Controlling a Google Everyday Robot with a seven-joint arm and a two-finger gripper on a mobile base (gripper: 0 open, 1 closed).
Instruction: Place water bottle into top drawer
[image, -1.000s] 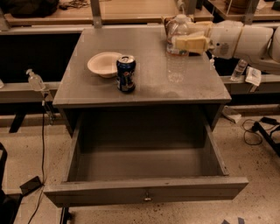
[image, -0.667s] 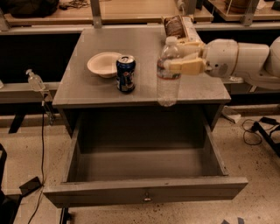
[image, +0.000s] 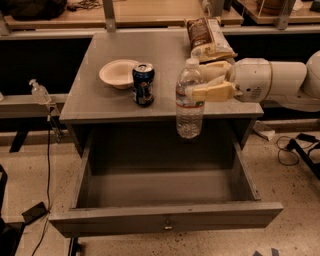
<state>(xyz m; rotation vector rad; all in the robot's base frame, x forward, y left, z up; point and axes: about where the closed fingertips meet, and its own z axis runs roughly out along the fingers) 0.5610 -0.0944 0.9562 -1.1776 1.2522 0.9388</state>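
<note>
Since the earlier frame, the water bottle (image: 189, 107) has travelled forward and lower, and its base now hangs past the front edge of the worktop (image: 100, 102), in front of the dark opening above the top drawer (image: 165, 219). It is upright, white cap at the top, the pale label around its middle. The gripper (image: 196, 80) reaches in from the right and is closed around the bottle's upper body, one pale finger (image: 212, 92) across the near side and the other behind it; the bottle touches neither the worktop nor the drawer. The white arm (image: 280, 82) runs off the right edge of the view.

The top drawer is pulled fully out, its grey floor bare, a small knob (image: 168, 226) in the middle of its front panel.

On the worktop, a blue soda can (image: 143, 84) stands left of the bottle, near the front, with a pale bowl (image: 118, 73) just behind and to its left. A crinkled snack bag (image: 207, 39) lies at the back right, behind the gripper. A clear pump-top bottle (image: 40, 92) sits on a low ledge to the left of the cabinet.
</note>
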